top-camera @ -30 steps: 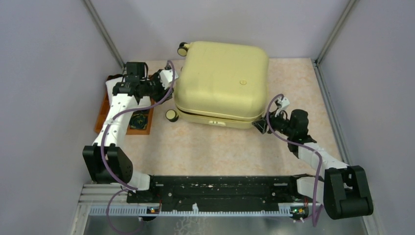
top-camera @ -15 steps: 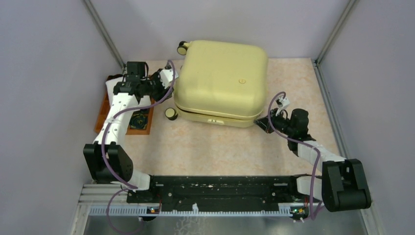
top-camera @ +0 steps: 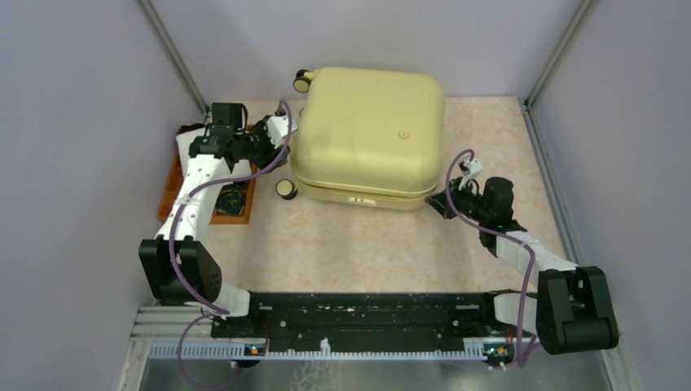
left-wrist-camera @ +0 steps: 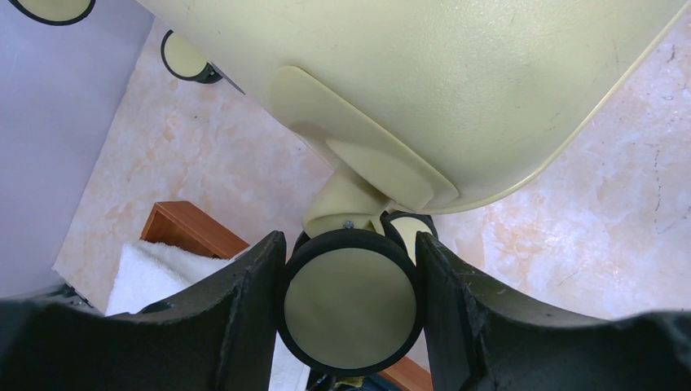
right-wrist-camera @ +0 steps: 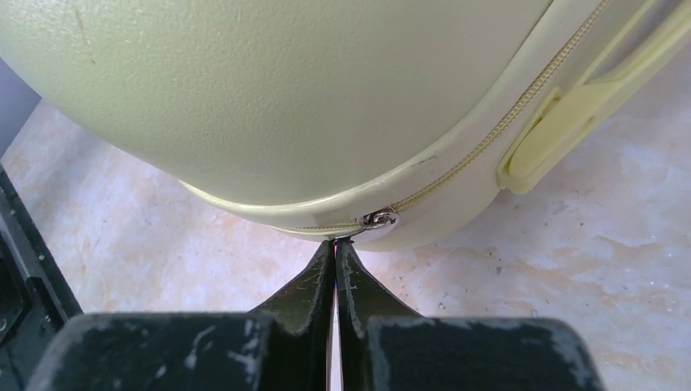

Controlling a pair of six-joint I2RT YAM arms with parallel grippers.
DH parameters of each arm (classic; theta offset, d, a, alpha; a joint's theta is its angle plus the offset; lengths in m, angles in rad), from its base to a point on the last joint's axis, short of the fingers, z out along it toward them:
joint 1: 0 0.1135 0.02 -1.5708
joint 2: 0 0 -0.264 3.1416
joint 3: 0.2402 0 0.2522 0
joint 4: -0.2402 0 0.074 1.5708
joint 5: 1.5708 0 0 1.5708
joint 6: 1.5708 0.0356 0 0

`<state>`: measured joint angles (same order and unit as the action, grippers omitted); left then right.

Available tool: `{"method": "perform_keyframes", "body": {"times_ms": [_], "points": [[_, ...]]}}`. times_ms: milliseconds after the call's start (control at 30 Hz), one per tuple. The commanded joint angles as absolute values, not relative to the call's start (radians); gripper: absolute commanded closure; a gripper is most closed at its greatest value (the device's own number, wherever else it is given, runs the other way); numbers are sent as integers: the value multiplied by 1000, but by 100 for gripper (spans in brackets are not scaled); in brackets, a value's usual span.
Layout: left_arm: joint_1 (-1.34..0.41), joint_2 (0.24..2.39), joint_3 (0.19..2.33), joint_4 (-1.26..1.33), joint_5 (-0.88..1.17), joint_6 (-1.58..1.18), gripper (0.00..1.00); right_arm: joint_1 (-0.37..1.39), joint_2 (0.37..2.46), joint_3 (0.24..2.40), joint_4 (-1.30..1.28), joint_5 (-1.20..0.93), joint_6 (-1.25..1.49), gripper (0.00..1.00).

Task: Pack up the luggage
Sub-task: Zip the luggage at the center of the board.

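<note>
The luggage (top-camera: 367, 130), a pale yellow hard-shell suitcase, lies closed and flat on the table. At its left side my left gripper (top-camera: 273, 137) is shut on one of its wheels (left-wrist-camera: 350, 301), a black-rimmed cream disc. Both fingers (left-wrist-camera: 257, 285) press against that wheel's rim. At the front right corner my right gripper (top-camera: 437, 204) is shut. Its tips (right-wrist-camera: 336, 244) pinch the zipper pull just below the silver slider (right-wrist-camera: 379, 218) on the seam of the shell (right-wrist-camera: 285, 98).
A wooden tray (top-camera: 173, 175) with a white towel (left-wrist-camera: 155, 273) and a dark item (top-camera: 232, 199) sits left of the suitcase, under the left arm. Two more wheels (top-camera: 304, 81) (top-camera: 285, 189) stick out on the left side. Grey walls enclose the table.
My right gripper went from open to shut at the suitcase's front right corner and drew slightly back to the right. The left arm and the suitcase stayed put.
</note>
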<state>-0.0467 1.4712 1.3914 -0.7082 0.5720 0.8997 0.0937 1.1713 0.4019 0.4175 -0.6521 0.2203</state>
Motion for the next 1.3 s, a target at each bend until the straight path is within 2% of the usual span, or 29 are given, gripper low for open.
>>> {"method": "perform_keyframes", "body": {"times_ms": [0, 333, 467, 533, 600, 633, 667, 733, 867, 1100, 1267], "points": [[-49, 1443, 1441, -607, 666, 891, 100, 71, 1128, 441, 445, -572, 176, 100], [-47, 1448, 1457, -616, 718, 811, 100, 94, 970, 309, 491, -527, 376, 100], [-51, 1448, 1463, -621, 742, 765, 100, 173, 913, 295, 388, -415, 344, 100], [-51, 1451, 1472, -618, 726, 755, 100, 176, 893, 320, 290, -291, 325, 100], [-46, 1461, 1494, -620, 709, 742, 100, 166, 882, 343, 247, -188, 292, 67], [-41, 1466, 1508, -627, 711, 741, 100, 151, 887, 345, 265, -190, 284, 54], [-38, 1470, 1517, -630, 710, 743, 100, 135, 899, 346, 293, -213, 277, 48], [-34, 1469, 1522, -624, 706, 741, 100, 96, 952, 351, 374, -311, 259, 41], [-34, 1470, 1526, -616, 700, 740, 100, 63, 1105, 416, 463, -538, 206, 40], [-34, 1460, 1508, -617, 700, 756, 100, 51, 1223, 469, 613, -722, 204, 41], [-34, 1456, 1494, -611, 702, 758, 100, 49, 1275, 464, 655, -746, 222, 51]]}}
